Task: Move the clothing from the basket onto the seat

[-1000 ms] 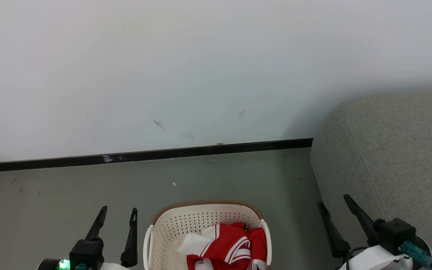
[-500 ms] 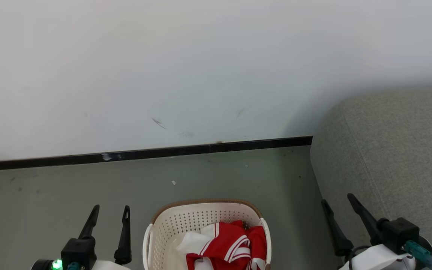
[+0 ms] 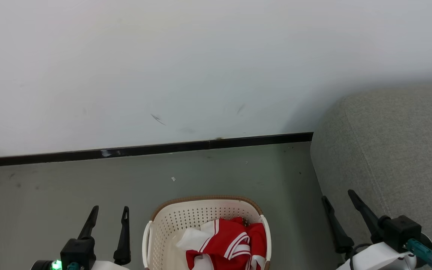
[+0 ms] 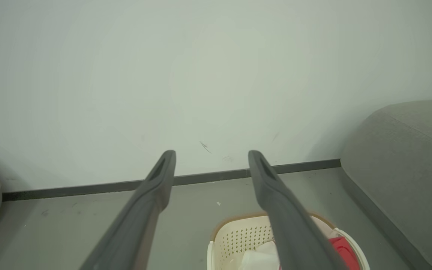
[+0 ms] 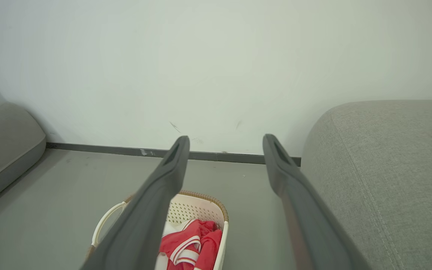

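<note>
At the lower left of the head view the left gripper point(image 3: 110, 208) hangs above the floor point(image 3: 51, 195), its two dark fingers spread apart and holding nothing. It seems parked to one side so that the basket's mouth stays free.

Just right of it, at the bottom centre, the basket point(image 3: 208, 197) stands mouth up on the floor. The clothing point(image 3: 227, 240) lies heaped inside, red with white stripes and bunched toward the basket's right half, with a white panel at its left. All the clothing that shows lies in the basket, so the task looks to be at its start.

In the left wrist view the left gripper point(image 4: 212, 153) points at the wall point(image 4: 201, 75). The basket point(image 4: 234, 240) sits at the lower right under the right-hand finger, so the clothing point(image 4: 341, 247) lies below and right of it, well apart.

At the lower right of the head view the right gripper point(image 3: 338, 195) hovers against the seat's near edge, its fingers also parted and empty, probably ready to reach left. In its wrist view the right gripper point(image 5: 226, 138) has the clothing point(image 5: 189, 243) at the bottom, under and just right of its left-hand finger, not touching.

The seat point(image 3: 396, 150) rises at the right, close beside the basket, so the carry should be short
</note>
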